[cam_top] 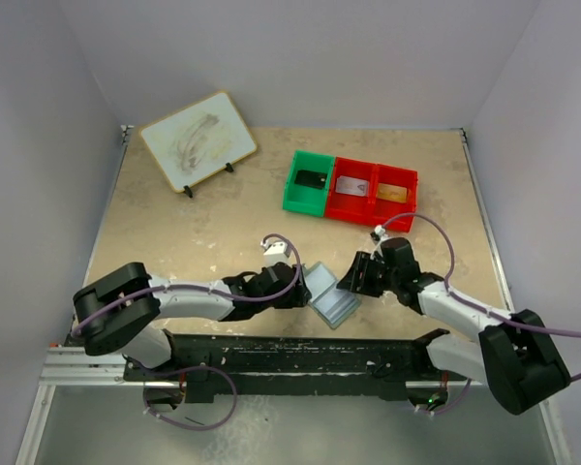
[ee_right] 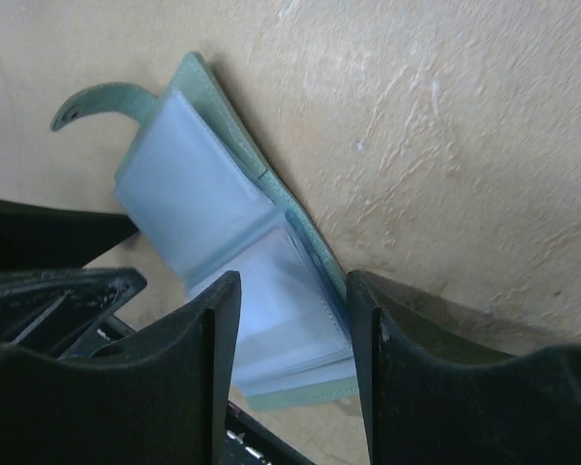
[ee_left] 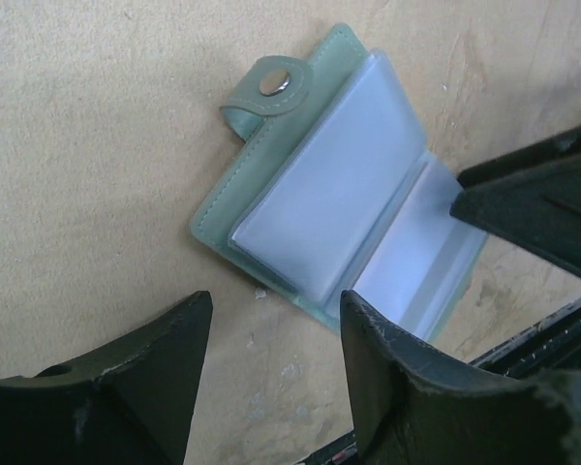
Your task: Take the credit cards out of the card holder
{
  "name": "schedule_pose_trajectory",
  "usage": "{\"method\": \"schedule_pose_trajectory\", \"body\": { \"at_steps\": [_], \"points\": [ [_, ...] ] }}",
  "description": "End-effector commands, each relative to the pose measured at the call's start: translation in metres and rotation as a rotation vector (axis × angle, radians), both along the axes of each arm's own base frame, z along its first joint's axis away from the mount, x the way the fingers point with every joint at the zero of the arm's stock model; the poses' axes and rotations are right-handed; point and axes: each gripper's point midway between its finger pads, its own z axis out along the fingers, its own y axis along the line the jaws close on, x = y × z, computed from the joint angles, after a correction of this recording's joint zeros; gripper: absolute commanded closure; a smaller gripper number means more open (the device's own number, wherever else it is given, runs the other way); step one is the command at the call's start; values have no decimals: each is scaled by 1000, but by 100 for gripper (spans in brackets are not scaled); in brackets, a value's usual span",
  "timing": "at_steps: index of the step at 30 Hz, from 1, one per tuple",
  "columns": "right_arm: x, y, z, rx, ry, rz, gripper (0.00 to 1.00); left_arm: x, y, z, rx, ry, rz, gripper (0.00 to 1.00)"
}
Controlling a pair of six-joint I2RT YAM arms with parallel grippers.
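Card holder (cam_top: 331, 295) flat open on desk (cam_top: 174, 228); right jaws part-open straddling 1 panel, left jaws part-open, empty, just beside.

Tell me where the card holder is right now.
In the top view the card holder lies open on the table, near its front edge and about centre, between the left gripper and the right gripper.

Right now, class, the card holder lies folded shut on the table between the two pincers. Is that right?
Not quite. The card holder lies open, not folded shut: the left wrist view shows both pale inner panels spread apart and the strap undone. The rest holds: it lies on the table between the left pincer and the right pincer.
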Motion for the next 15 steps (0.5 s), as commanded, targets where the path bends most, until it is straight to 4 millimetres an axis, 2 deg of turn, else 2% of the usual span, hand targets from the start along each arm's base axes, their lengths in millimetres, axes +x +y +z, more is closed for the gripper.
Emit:
{"method": "schedule_pose_trajectory", "body": {
  "at_steps": [1,4,11,15],
  "points": [
    [-23,9,-2,71,58,0,50,22,-13,19,-60,-63,73,48],
    [-33,18,2,133,60,11,52,28,-15,18,-54,-65,73,53],
    [-50,46,9,229,70,62,55,60,-21,25,-23,-100,75,54],
    [-53,63,10,274,74,78,55,76,-36,28,-39,-94,13,54]
  ]
}}
